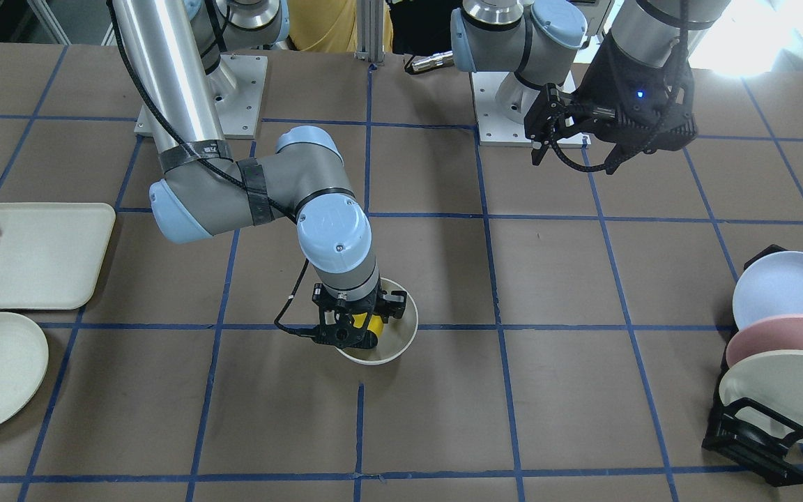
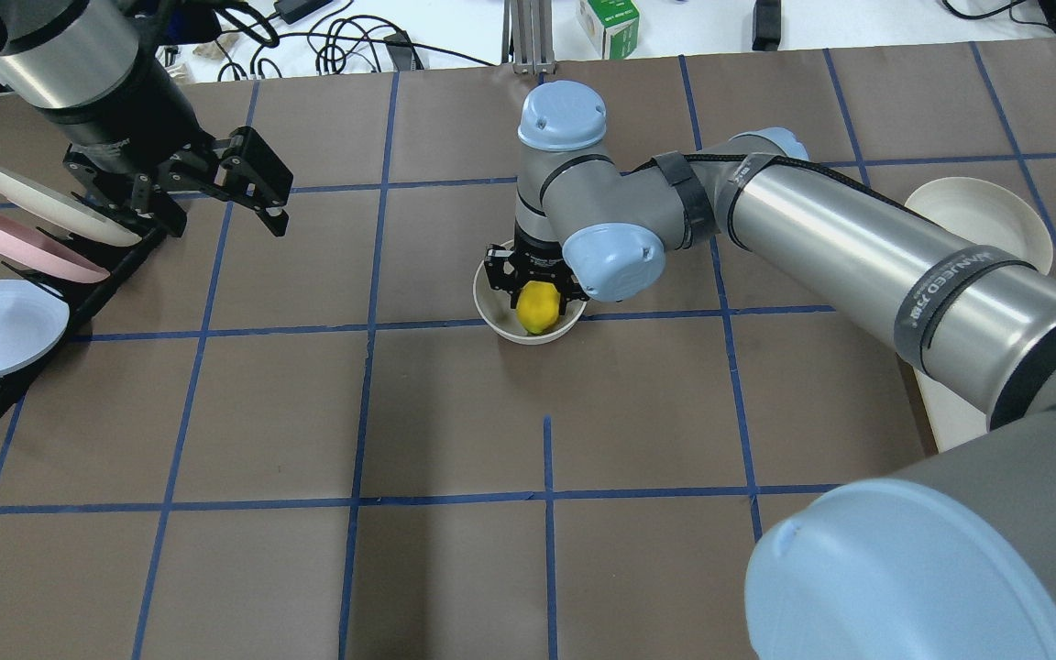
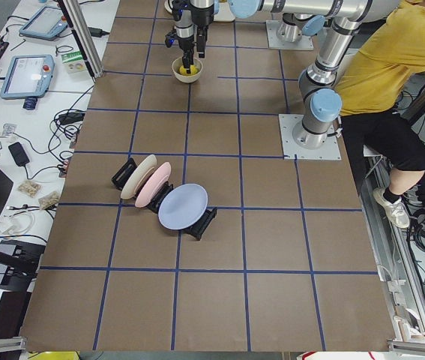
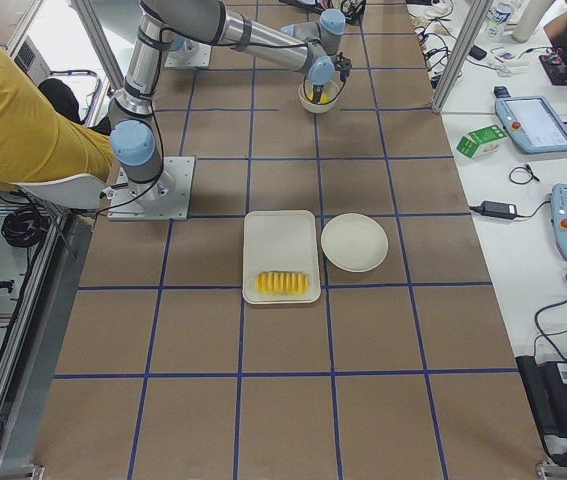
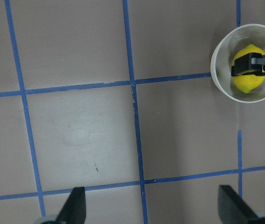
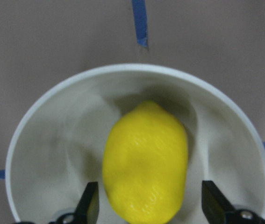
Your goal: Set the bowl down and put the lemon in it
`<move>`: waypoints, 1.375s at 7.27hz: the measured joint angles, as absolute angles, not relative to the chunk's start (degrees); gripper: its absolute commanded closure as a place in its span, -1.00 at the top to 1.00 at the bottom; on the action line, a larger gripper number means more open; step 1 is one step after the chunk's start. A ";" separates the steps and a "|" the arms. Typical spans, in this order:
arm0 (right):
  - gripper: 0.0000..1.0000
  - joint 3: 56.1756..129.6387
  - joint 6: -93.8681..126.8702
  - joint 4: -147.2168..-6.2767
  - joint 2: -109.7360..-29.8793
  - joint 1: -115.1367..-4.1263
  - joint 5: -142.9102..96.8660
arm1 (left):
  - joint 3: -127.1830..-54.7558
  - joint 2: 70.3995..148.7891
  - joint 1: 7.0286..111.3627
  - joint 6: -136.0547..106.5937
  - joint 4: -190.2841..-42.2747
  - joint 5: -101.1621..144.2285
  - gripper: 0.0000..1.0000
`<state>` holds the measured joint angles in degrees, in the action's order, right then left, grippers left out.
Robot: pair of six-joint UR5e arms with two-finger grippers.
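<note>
Lemon point(image 6: 145, 163) lies in the bowl point(image 6: 43, 140), mid-table. Right gripper point(image 6: 149, 186) low over it, jaws apart, clear of the lemon. Left gripper point(image 5: 151, 196) raised off to the left, jaws wide apart.

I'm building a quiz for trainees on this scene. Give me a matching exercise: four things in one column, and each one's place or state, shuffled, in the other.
1. lemon
2. sliced orange-yellow food
3. pink plate
4. left end effector

A. standing in the black rack
B. open, holding nothing
C. in the bowl
D. on the rectangular tray

Pairs: 1-C, 2-D, 3-A, 4-B
</note>
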<state>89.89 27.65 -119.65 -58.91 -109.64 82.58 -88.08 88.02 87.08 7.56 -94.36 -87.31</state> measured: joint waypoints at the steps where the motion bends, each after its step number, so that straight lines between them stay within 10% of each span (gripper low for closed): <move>1: 1.00 89.85 28.56 -119.58 -59.83 -109.61 82.65 | -87.60 88.05 87.05 7.50 -94.33 -87.50 1.00; 10: 1.00 89.90 16.60 -99.30 -82.57 -89.42 89.88 | -85.70 88.15 86.75 8.02 -94.31 -89.41 1.00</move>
<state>89.90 16.60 -99.30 -82.57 -89.42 89.88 -85.70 88.15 86.75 8.02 -94.31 -89.41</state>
